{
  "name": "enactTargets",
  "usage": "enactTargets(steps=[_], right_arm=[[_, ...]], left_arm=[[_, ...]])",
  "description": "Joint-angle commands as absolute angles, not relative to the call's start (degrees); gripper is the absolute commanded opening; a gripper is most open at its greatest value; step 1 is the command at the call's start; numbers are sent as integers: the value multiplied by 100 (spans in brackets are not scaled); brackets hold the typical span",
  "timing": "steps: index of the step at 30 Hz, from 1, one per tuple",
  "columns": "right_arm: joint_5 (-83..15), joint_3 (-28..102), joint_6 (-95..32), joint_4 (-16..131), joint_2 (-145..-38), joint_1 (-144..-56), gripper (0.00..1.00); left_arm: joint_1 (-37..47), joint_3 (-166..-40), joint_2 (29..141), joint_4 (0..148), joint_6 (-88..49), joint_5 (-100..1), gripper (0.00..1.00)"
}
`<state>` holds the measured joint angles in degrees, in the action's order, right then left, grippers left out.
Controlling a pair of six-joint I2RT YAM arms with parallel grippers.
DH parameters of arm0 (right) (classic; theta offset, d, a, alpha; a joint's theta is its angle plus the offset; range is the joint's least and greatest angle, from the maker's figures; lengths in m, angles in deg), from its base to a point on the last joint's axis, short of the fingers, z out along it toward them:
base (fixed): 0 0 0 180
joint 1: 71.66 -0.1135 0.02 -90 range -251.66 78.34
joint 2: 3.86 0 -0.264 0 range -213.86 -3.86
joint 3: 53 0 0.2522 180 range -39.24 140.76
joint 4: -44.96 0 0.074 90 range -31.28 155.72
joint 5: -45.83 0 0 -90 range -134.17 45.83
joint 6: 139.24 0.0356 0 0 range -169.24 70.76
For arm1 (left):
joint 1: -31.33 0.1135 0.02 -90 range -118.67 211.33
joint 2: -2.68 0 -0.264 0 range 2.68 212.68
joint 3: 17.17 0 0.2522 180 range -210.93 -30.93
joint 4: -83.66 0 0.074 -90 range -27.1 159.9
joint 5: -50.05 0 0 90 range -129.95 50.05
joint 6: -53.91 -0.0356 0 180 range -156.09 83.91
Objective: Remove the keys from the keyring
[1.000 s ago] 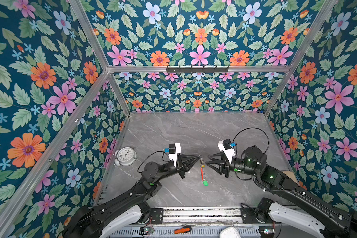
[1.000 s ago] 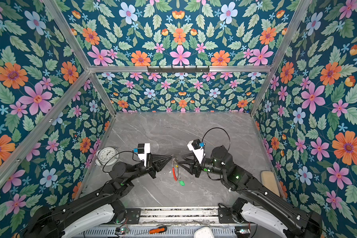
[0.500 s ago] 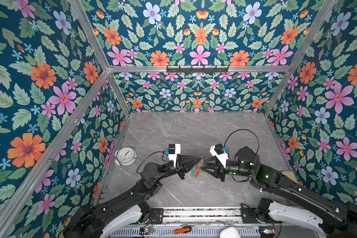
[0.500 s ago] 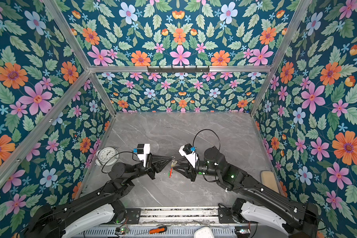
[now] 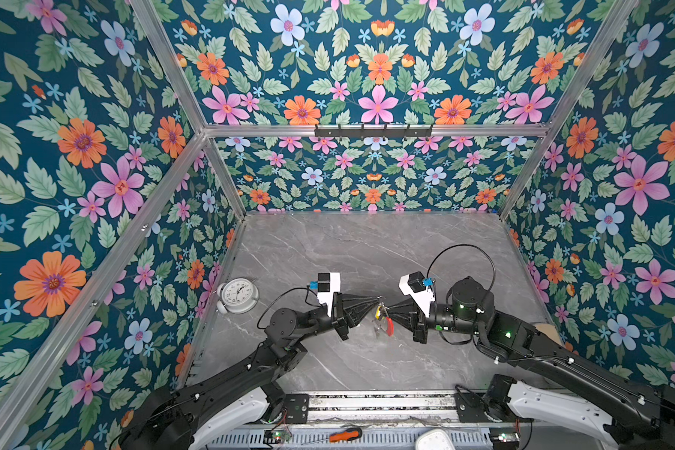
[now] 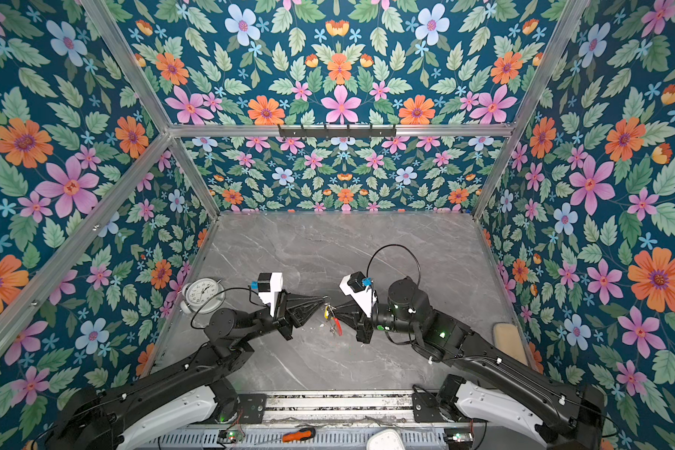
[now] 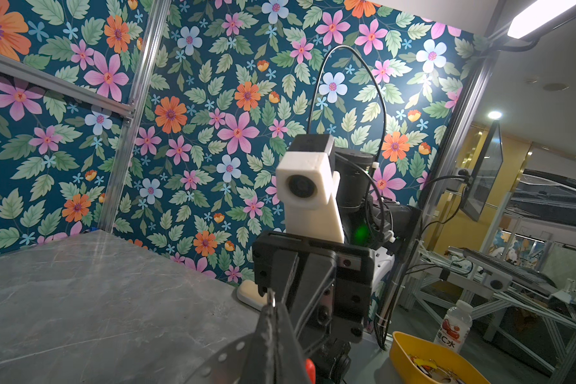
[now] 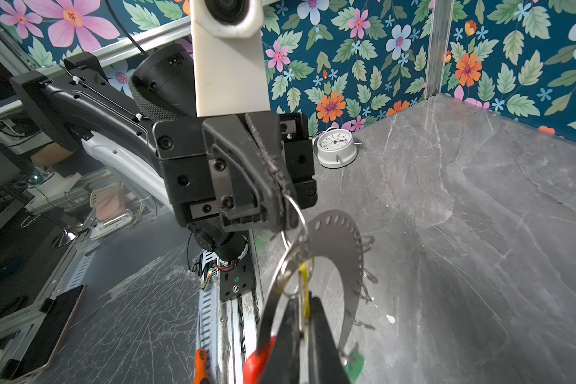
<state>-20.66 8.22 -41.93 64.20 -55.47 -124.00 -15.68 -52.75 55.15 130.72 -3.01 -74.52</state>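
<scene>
Two hands meet tip to tip above the bench (image 5: 367, 249), well right of the alarm clock (image 5: 237, 295), so the keyring (image 8: 341, 239) hangs between them, apparently clear of the surface. The left hand (image 5: 375, 300), nearer the clock, is pressed together on a small wire ring (image 8: 293, 207), seemingly to anchor the hoop. The right hand (image 5: 391, 309), farther from the clock, pinches one of the keys (image 5: 378, 311) by its yellow tag (image 8: 304, 289), probably to draw it off.

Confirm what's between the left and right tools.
The keyring with its keys, and nothing else; shows in both top views and the right wrist view.
</scene>
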Motion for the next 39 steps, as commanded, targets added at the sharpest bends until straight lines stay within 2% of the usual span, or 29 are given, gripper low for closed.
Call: enactTargets(steps=[1,8,19,39], right_arm=[[-2152,1004,-4335,6899,-5483,-12398,0],[-2367,1487,-4699,7891,-5457,-12387,0],[-2547,2182,-5274,8546,-5746,-12287,0],[-2021,2874,-5919,9002,-6134,-12237,0]], left_arm=[[-1569,-5278,5480,13276,-266,-7602,0],[-1562,-5338,5476,13172,-253,-7852,0],[-1568,-5348,5471,13143,-129,-8240,0],[-1565,-5322,5842,14306,629,-9134,0]])
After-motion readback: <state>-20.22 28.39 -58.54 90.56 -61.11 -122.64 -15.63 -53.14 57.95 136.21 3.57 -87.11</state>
